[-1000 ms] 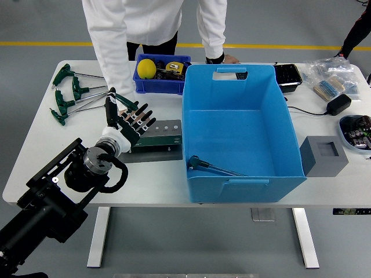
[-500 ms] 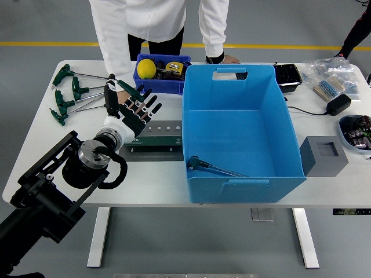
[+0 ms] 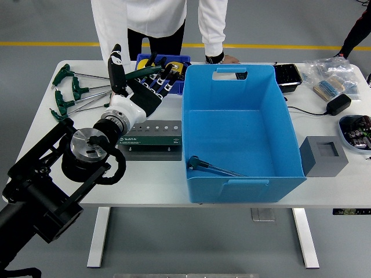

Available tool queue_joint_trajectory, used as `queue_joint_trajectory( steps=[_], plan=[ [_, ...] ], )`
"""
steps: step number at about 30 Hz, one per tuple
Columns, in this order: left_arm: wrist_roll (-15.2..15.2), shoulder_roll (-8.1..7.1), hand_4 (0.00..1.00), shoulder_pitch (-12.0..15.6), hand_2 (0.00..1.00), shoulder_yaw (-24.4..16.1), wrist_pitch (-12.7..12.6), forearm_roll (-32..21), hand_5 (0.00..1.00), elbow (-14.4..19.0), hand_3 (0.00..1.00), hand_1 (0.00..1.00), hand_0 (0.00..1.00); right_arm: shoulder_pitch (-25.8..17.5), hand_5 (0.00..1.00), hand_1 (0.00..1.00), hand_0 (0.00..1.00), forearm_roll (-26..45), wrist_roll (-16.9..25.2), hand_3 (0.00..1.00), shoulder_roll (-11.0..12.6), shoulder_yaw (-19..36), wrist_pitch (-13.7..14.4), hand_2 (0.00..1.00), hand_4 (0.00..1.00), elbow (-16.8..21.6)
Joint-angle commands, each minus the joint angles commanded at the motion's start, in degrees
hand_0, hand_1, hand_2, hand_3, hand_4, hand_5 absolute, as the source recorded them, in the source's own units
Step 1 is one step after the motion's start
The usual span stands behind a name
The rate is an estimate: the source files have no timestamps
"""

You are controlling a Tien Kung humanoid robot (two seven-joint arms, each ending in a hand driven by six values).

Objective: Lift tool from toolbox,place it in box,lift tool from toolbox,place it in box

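Observation:
My left hand [image 3: 145, 78] is raised over the small blue bin [image 3: 178, 58] at the back, just left of the big blue box [image 3: 290, 124]. A green-handled tool [image 3: 142, 73] sits between its thumb and its long, fairly straight fingers. The green toolbox tray [image 3: 155, 132] lies on the table below and in front of the hand. One green-handled tool [image 3: 211, 168] lies inside the blue box at its near left corner. No right arm shows.
Green T-handle keys [image 3: 72, 92] lie at the table's left. A person in white stands at the far side, one hand [image 3: 225, 58] resting on the table behind the box. A grey block [image 3: 323, 155], black tray [image 3: 288, 75], power adapter [image 3: 338, 104] and parts bag [image 3: 333, 75] are on the right.
My left hand has risen from the toolbox tray and swung back and right toward the blue box, carrying the green-handled tool. The tray is now uncovered.

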State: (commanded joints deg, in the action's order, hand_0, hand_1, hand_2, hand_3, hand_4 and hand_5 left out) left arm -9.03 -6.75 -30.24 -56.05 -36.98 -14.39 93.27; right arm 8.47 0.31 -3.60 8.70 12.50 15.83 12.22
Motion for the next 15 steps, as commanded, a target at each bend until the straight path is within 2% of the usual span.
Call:
queue_joint_trajectory(
  steps=[8,15],
  plan=[
    [-0.1,0.61,0.833,-3.0,0.687,2.9,0.0,-2.8,0.998,2.5,0.639,0.594,0.565,-0.2,0.760,0.697,0.687,0.2,0.0,0.589,0.0,-0.2,-0.1,0.744,0.844,0.0],
    [1.5,1.62,0.826,-6.5,0.692,7.6,0.0,-3.3,0.998,1.3,0.641,0.598,0.567,0.0,0.760,0.696,0.687,-0.3,0.0,0.589,0.2,0.1,0.0,0.744,0.844,0.1]
  ],
)
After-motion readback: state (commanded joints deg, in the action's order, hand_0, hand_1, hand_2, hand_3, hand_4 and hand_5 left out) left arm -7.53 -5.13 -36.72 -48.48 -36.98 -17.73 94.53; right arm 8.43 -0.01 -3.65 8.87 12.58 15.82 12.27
